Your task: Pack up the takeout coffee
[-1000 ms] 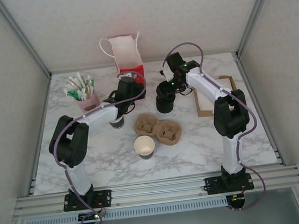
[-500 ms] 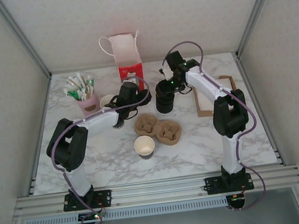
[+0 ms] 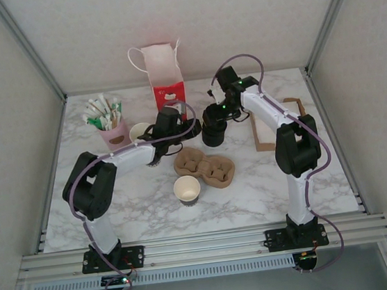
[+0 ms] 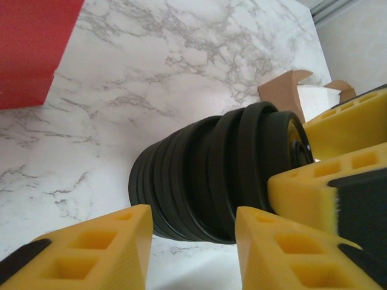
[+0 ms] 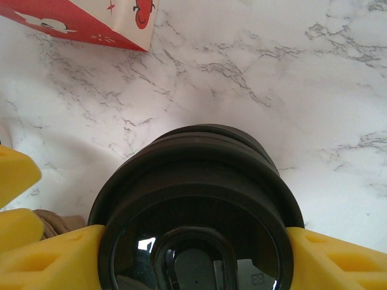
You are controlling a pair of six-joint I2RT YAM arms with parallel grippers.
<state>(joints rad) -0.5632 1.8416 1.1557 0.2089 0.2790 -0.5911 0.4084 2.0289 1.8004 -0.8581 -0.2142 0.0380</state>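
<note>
- Working the lid stack (image 3: 213, 134) rather than the cup: it looks like one lid is being peeled off for the coffee
- right gripper (image 5: 193, 241) is clamped on the top of the lid stack, with a yellow finger (image 5: 42, 257) on each side of the rim. My read is that it grips the top lid so it can be pulled clear of the rest
- left gripper (image 4: 190, 220) sits high at the side of the stack, fingers apart and holding nothing, the stack base just ahead of the gap. It's probably there to hold the lower lids down during the pull
- takeout coffee cup (image 3: 187, 189) stands upright and lidless toward the near side of the table (image 3: 310, 187), just in front of the brown carrier (image 3: 205, 166) and well apart from both grippers
- carrier has nothing in its wells, so I'd guess the cup goes there once lidded
- red-and-white bag (image 3: 165, 78) stands open at the back, likely the final stop
- risk: the lids nest tight, so several may lift together
</note>
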